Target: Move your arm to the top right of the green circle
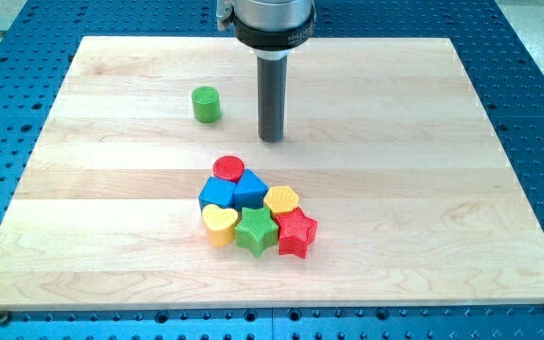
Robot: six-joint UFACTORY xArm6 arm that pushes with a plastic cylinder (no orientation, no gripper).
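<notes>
The green circle block stands alone on the wooden board, toward the view's upper left of centre. My tip touches the board to the right of the green circle and slightly lower in the view, about a block's width and a half away from it. The dark rod rises from the tip to the arm's mount at the view's top.
A tight cluster lies below the tip: a red circle, a blue block, a blue cube, a yellow hexagon, a yellow heart, a green star and a red star. The wooden board sits on a blue perforated table.
</notes>
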